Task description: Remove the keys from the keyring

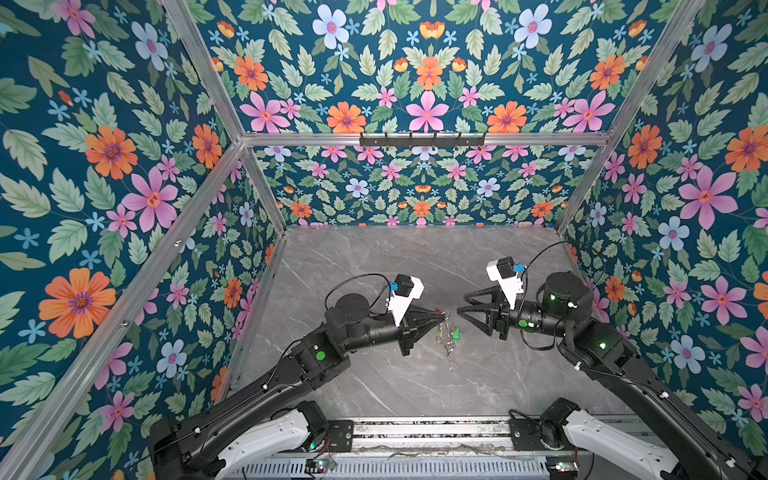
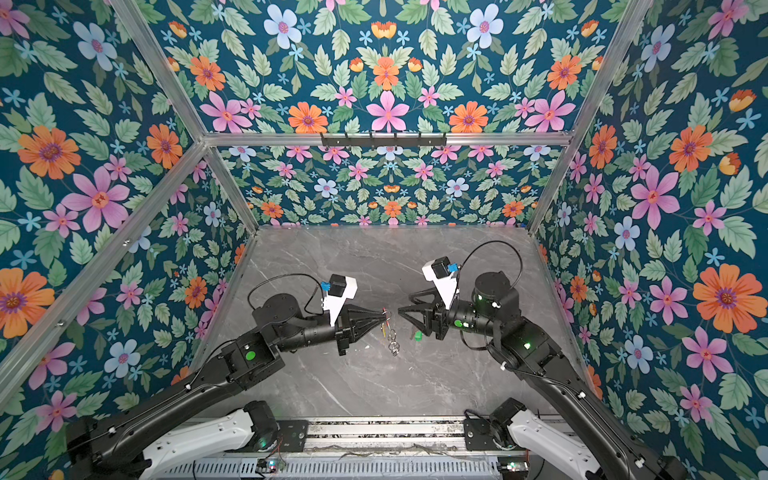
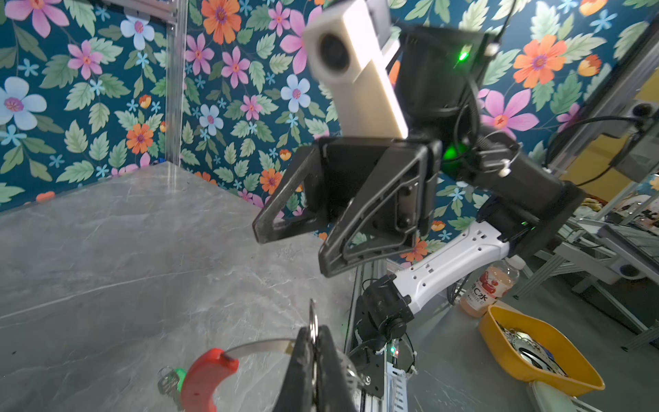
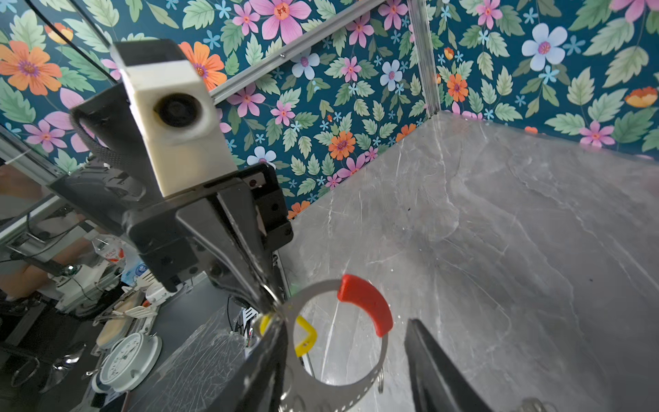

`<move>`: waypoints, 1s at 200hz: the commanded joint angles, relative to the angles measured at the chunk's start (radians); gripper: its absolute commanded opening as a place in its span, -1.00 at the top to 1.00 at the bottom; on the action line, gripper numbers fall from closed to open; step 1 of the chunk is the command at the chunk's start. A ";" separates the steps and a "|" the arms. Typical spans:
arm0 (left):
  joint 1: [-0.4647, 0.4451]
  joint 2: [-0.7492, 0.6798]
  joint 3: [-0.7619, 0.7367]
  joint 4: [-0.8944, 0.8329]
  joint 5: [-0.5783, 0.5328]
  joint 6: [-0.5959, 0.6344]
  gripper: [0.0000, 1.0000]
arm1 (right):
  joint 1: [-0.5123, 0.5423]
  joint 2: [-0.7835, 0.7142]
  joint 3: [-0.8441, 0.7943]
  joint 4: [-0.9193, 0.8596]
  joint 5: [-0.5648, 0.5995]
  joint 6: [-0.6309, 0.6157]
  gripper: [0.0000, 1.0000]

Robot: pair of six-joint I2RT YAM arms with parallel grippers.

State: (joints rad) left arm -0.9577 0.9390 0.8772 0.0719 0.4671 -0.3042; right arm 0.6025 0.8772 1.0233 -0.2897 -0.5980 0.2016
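Left tool (image 1: 441, 316) pinches the keyring (image 4: 342, 392); right tool (image 1: 462, 305), at its 3 o'clock, is spread and empty. Yellow bin (image 3: 570, 346) holds metal bits.

light bright, even | shadows soft | wrist views: near parts blurred

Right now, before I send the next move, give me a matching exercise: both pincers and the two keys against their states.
Things:
1. left pincer
2. right pincer
3. green key
4. yellow key

States:
A. open, holding nothing
B. lying on the table, off the ring
C. shut on the keyring
D. hanging at the keyring, off the table

Pairs: 1-C, 2-A, 3-B, 4-D
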 commanded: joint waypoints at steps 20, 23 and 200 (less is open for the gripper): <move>-0.006 0.041 0.100 -0.235 -0.032 0.062 1.00 | -0.044 0.044 -0.029 0.019 -0.305 -0.137 0.06; -0.007 0.042 0.107 -0.246 -0.028 0.064 1.00 | -0.049 0.051 -0.029 0.022 -0.334 -0.143 0.06; -0.007 0.021 0.131 -0.251 0.046 0.077 1.00 | -0.054 0.201 0.012 0.093 -0.586 -0.141 0.69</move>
State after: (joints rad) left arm -0.9649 0.9623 1.0042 -0.2161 0.5106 -0.2337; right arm 0.5476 1.0744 1.0294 -0.2276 -1.1530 0.0536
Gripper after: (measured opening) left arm 0.059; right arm 0.173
